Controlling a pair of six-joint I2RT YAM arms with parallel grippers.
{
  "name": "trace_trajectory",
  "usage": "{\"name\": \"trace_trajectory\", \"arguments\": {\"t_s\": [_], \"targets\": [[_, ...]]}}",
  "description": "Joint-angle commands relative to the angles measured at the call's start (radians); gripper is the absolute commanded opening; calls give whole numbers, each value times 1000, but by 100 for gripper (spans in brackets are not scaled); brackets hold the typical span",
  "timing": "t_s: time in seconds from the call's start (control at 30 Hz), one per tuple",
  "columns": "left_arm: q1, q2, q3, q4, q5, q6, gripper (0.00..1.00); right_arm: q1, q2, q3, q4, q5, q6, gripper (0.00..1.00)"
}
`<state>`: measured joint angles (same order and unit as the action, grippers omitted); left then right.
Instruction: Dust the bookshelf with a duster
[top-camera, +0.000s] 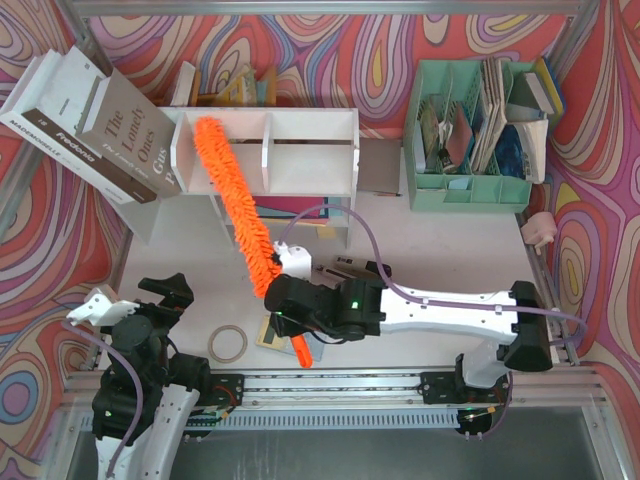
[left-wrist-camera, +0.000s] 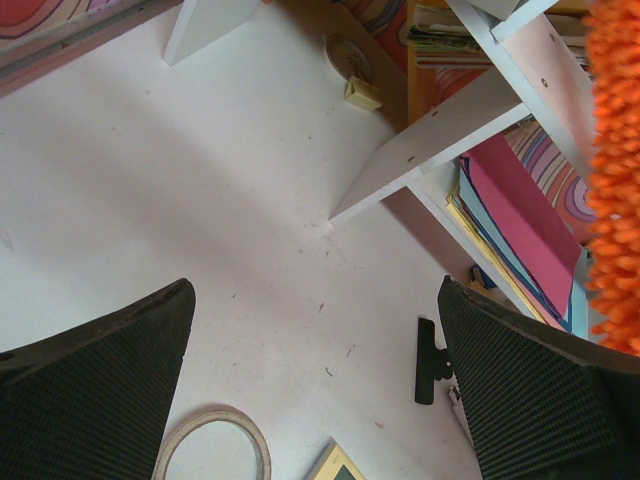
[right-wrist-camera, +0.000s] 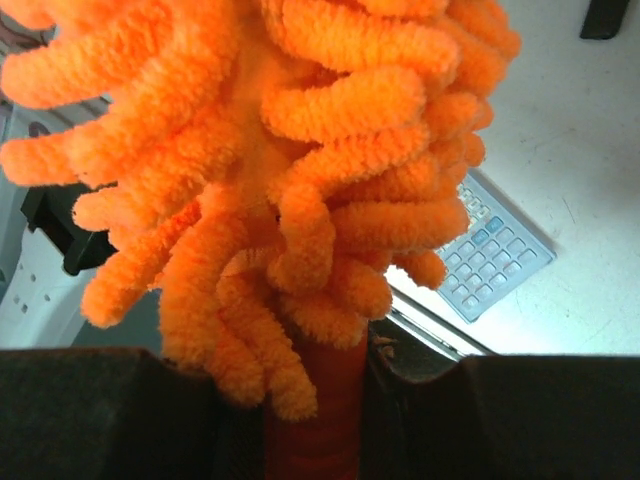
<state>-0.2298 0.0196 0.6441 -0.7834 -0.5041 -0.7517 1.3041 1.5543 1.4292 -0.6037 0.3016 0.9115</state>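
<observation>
Duster: bright orange fluffy one, lying on a diagonal from the right end effector up to the left end of the bookshelf. Its tip sits at the leftmost compartment of the upper tier.
Bookshelf: white, 2 tiers, at the back of the desk. Books lean off its left end, and a mint organizer stands off to the right.
Right end effector: clamped on the thin handle just below the fluff.
Left end effector: fingers wide apart with nothing in them, hanging over bare desk near a tape ring.
Step in hand: looks to me like wiping the upper tier, starting from the left.
Doing it well: go light and let the chenille drag rather than press. Sweep sideways along the board toward the right, easing off at each divider. That long head is a big lever, so I'd move slowly or it could twist in the grip. Stay off the leaning books, they look easy to topple.
Hard to tell: whether the fluff actually touches the board or floats just above it.
Hidden: most of the lower tier is under the top board, and the left wrist view best shows stacked papers in there. Fluff fills the right wrist view and half covers a calculator.
</observation>
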Motion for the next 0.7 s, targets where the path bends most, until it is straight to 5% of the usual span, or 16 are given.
{"name": "trace_trajectory", "arguments": {"t_s": [0.0, 0.67], "targets": [[6, -15, -14, 13, 5, 3, 98, 3, 46, 73, 64, -39, -122, 0], [6, -13, -16, 15, 5, 2, 99, 2, 54, 0, -71, -22, -138, 0]]}}
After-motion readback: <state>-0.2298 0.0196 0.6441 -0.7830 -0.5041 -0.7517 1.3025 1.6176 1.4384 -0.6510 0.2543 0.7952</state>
